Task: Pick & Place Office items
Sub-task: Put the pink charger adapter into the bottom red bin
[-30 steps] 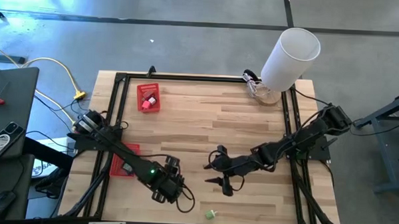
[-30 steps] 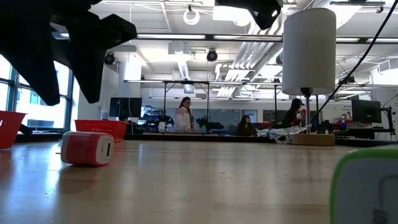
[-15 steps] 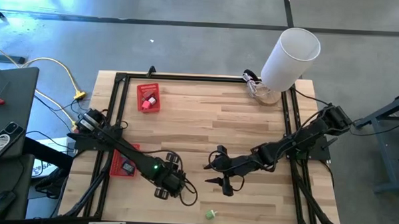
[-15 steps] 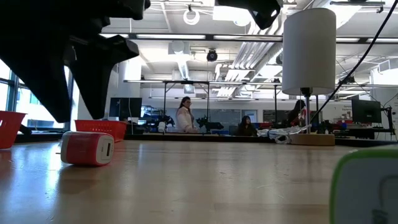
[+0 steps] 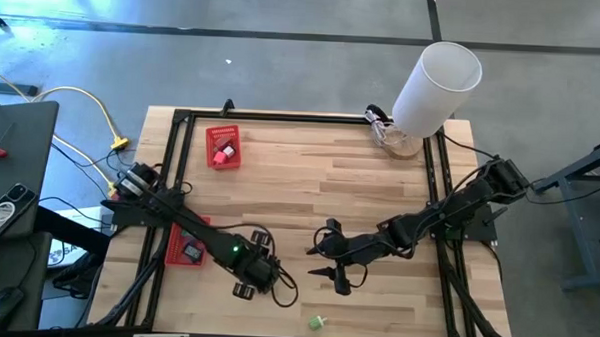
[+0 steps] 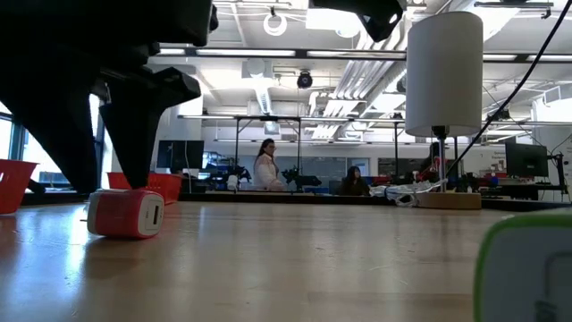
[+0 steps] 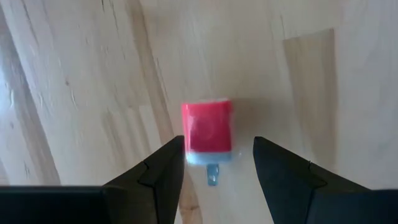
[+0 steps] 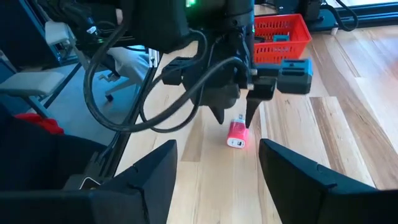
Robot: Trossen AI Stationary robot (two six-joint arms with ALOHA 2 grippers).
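A red block with a white end lies on its side on the table, seen in the left wrist view (image 7: 207, 127), the low view (image 6: 125, 213) and the right wrist view (image 8: 237, 135). My left gripper (image 7: 217, 146) is open and points down over it, one finger on each side; it is near the table's near edge (image 5: 256, 274), hiding the block from above. A small green item (image 5: 317, 321) lies near the near edge. My right gripper (image 5: 327, 265) hovers open at mid-table. My left gripper comes at the red block from above, its fingers lying across the block's white end (image 7: 208, 155). One fingertip (image 7: 177, 149) stands right at the block's side; I cannot tell whether it touches. The other finger is apart from it.
Two red mesh baskets hold small items: one toward the far left (image 5: 223, 146), one at the left edge beside the left arm (image 5: 187, 247). A big white cylinder (image 5: 438, 83) stands at the far right corner. A black frame (image 5: 282, 118) borders the table.
My left gripper has come down onto the red block and shifted slightly toward the table's right and far edges, so that its fingers now stand on either side of the block. The block has stayed in place. The right arm has kept still.
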